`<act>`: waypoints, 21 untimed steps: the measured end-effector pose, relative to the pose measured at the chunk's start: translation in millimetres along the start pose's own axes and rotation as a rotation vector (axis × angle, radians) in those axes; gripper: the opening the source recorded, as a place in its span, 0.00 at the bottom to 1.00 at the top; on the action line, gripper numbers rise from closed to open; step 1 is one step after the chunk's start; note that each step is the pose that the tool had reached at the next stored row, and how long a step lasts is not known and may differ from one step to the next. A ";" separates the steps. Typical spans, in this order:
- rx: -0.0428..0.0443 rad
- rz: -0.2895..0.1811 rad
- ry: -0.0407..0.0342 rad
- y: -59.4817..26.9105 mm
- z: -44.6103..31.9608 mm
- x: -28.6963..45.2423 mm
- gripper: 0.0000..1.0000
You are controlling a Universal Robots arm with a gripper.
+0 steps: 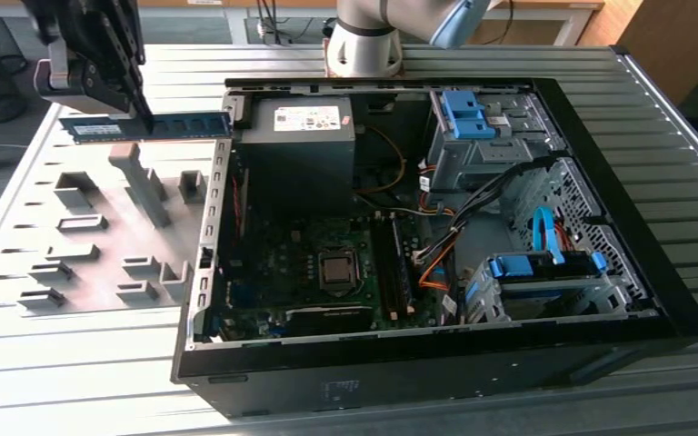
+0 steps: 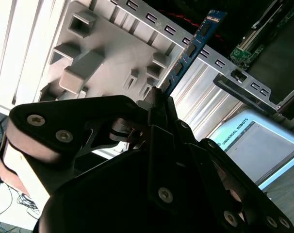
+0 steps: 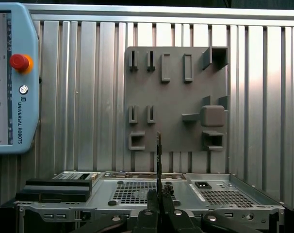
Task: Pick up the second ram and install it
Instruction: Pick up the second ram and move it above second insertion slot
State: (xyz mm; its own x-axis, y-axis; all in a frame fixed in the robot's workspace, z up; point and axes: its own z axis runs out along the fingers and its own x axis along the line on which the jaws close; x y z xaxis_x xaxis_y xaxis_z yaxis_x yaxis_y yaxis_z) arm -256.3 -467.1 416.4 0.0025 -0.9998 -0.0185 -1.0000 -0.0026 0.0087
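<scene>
The second ram (image 1: 185,124) is a thin blue memory stick with dark chips. It hangs level above the grey fixture plate (image 1: 119,236), just off the open computer case (image 1: 640,272) on the exterior view's left. My gripper (image 1: 141,114) is shut on it near its middle. In the second wrist view the ram (image 2: 195,43) sticks out past the black fingers (image 2: 159,104). In the first wrist view the ram (image 3: 159,155) shows edge-on above the gripper (image 3: 159,201). The motherboard (image 1: 313,272) lies in the case, with long black slots (image 1: 392,263) beside the processor socket.
The power supply (image 1: 301,136) and blue drive brackets (image 1: 464,113) stand inside the case, with orange and black cables near the slots. A teach pendant (image 3: 11,77) lies on the ribbed metal table (image 1: 676,127). Grey fixture blocks (image 3: 212,116) rise from the plate.
</scene>
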 end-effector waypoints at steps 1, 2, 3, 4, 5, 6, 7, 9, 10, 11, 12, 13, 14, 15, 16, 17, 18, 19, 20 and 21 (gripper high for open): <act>0.0000 0.000 0.0000 -0.5 0.0 0.0 0.14; -0.0001 0.000 0.0001 -1.1 0.0 0.0 0.14; -0.0001 0.000 0.0000 -1.7 -0.1 0.0 0.14; 0.0000 0.000 0.0000 -2.2 0.0 0.0 0.14; 0.0000 0.000 -0.0001 -2.7 0.0 0.0 0.14; 0.0000 0.000 0.0000 -3.3 0.0 0.0 0.14; 0.0001 0.000 0.0000 -3.8 0.0 0.0 0.14; 0.0001 0.000 0.0001 -5.0 0.0 0.0 0.14; 0.0001 0.000 0.0000 -5.5 0.0 0.0 0.14; -0.0001 0.000 0.0000 -6.0 -0.1 0.0 0.14; -0.0001 0.000 0.0000 -6.6 -0.1 0.0 0.14; -0.0001 0.000 0.0000 -7.1 -0.1 0.0 0.14; 0.0000 0.000 0.0000 -7.6 -0.1 0.0 0.14; 0.0001 0.000 0.0000 -8.1 0.0 0.0 0.14; 0.0000 0.000 0.0000 -8.7 -0.1 0.0 0.14; 0.0000 0.000 0.0000 -9.1 -0.1 0.0 0.14; 0.0000 0.000 0.0000 -9.6 -0.1 0.0 0.14; 0.0000 0.000 0.0000 -10.1 -0.1 0.0 0.14; 0.0000 0.000 0.0000 -10.5 -0.1 0.0 0.14; 0.0000 0.000 0.0000 -11.0 -0.1 0.0 0.14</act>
State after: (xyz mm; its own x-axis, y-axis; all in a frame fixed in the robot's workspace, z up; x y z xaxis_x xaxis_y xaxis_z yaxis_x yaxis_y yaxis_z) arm -245.3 -467.1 416.4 0.0024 -0.9998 -0.0185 -1.0000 -0.0026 0.0087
